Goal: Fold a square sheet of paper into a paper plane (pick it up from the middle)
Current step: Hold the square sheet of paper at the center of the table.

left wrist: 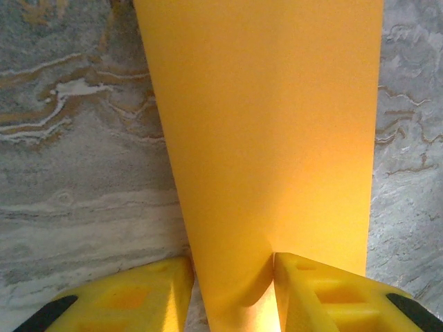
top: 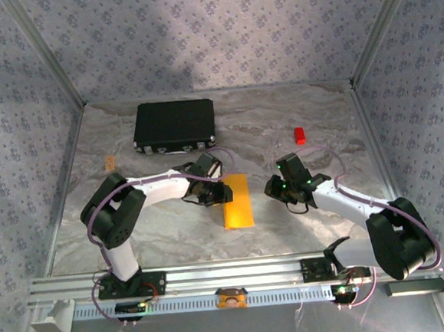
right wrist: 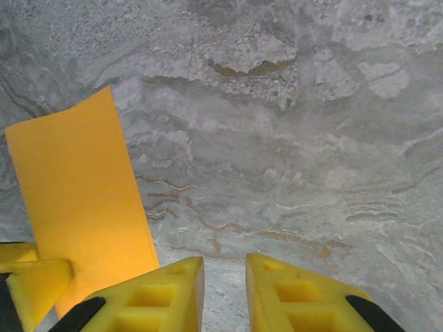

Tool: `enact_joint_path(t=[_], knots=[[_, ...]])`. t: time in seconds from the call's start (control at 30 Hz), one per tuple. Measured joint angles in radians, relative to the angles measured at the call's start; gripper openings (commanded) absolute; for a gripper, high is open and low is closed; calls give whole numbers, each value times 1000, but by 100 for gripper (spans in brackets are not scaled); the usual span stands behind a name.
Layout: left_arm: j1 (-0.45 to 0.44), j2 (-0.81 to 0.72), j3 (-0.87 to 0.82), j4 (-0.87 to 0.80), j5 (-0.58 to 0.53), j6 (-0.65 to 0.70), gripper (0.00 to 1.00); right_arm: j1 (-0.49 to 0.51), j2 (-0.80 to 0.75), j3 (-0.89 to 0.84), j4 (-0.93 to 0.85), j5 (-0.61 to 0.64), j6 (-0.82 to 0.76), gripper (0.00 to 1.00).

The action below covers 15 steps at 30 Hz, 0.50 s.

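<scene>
The square sheet of paper (top: 237, 201), folded narrow, lies on the bench (top: 174, 239), long axis 12 to 6 o'clock. My left jaws straddle its 9 o'clock edge; whether clamped, I cannot tell. My right jaws, slightly apart and empty, stand off at 3 o'clock.

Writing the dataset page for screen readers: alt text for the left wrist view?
Orange paper runs up the middle of the frame from between the left gripper's two yellow fingers. Grey marbled table lies on both sides.
</scene>
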<state>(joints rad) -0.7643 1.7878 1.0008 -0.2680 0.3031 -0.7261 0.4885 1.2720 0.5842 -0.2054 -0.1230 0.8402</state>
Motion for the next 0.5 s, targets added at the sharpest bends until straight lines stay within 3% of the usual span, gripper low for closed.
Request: enact_joint_path(t=[0.5], knots=[[-2, 3, 5, -2, -1, -19, 41, 16, 73, 0, 31, -46, -18, 25]])
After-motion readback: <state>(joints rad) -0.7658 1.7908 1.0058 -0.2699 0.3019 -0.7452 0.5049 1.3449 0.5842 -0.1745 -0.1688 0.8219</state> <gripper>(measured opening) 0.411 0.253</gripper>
